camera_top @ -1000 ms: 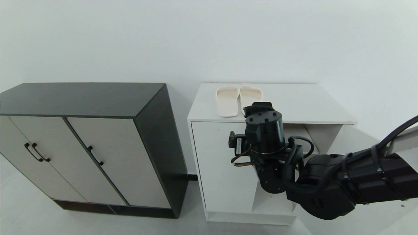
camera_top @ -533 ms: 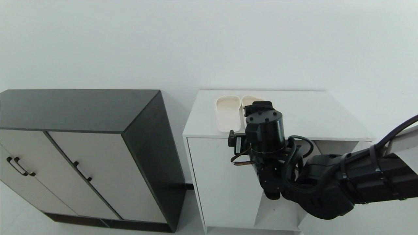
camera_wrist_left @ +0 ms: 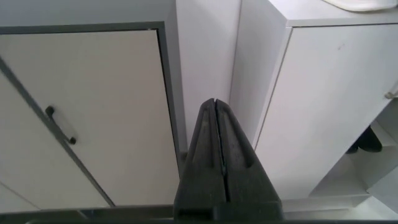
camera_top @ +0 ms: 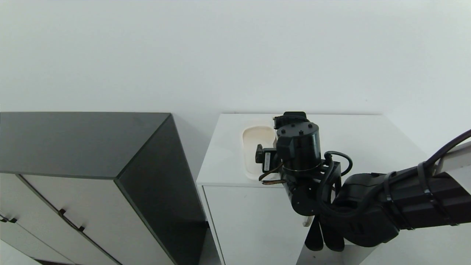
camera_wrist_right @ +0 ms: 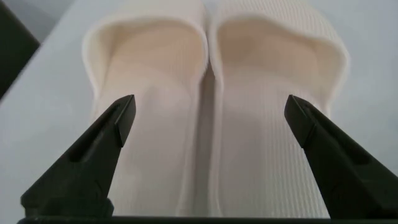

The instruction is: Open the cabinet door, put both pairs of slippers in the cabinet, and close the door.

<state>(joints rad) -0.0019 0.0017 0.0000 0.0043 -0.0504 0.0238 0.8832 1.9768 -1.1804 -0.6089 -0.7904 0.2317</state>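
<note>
Cream slippers [camera_wrist_right: 155,143] are parked side by side on top of the white cabinet [camera_top: 220,162]. The right gripper [camera_wrist_right: 210,109] is held right at them, jaws spread wide. The left gripper [camera_wrist_left: 215,107] is seen pinched fully closed, low down, pointed between that cabinet and the dark cabinet [camera_top: 84,143], whose door [camera_wrist_left: 93,112] is closed.

Found cream slippers [camera_wrist_right: 261,137] with fine ribbing on a white cabinet [camera_top: 224,158]. Noted a black-framed cabinet [camera_top: 84,140] with pale beige doors [camera_wrist_left: 106,93] and black handles [camera_wrist_left: 61,124]. Saw left claw [camera_wrist_left: 215,109] and right claw [camera_wrist_right: 209,106] black.
</note>
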